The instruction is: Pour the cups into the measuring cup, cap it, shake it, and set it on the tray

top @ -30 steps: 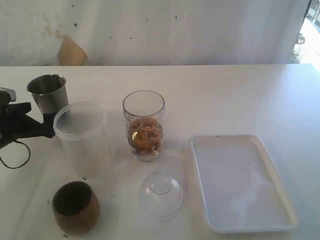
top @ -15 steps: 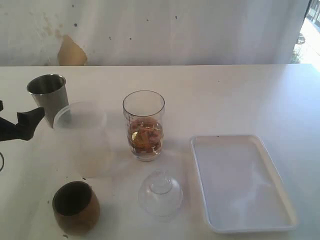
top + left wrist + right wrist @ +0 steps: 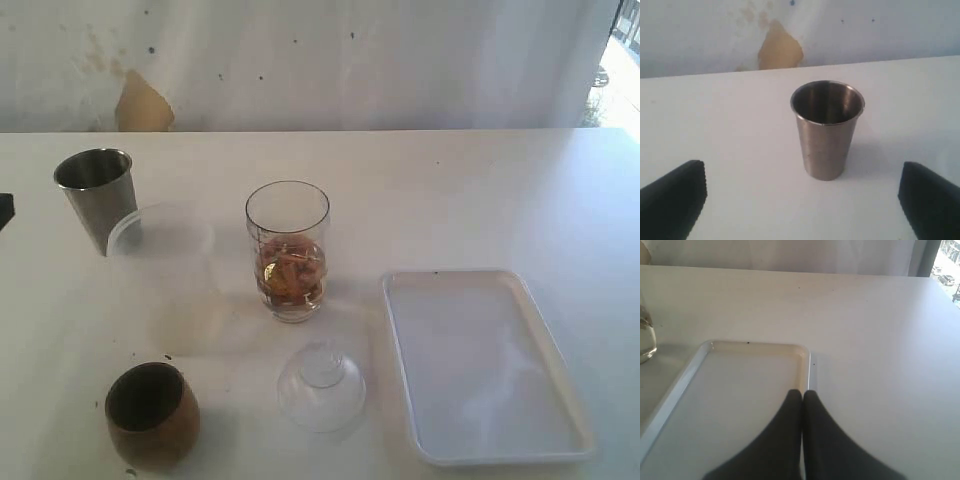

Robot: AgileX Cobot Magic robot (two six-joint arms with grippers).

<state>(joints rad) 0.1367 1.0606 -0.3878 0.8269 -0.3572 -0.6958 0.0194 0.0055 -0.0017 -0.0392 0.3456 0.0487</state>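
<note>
While the left fingers (image 3: 677, 192) stood spread wide before the steel cup (image 3: 827, 130), the right fingers (image 3: 802, 395) were pressed together, empty, short of the tray (image 3: 755, 346), in line with its right rim.

A white table (image 3: 480, 190) meets a stained wall (image 3: 400, 60) bearing a tan patch (image 3: 143, 105)

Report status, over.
Left gripper open, facing steel tumbler. Right gripper shut, facing tray. Measuring cup part-filled, uncapped; cap beside it. Nothing blocking tumbler.
</note>
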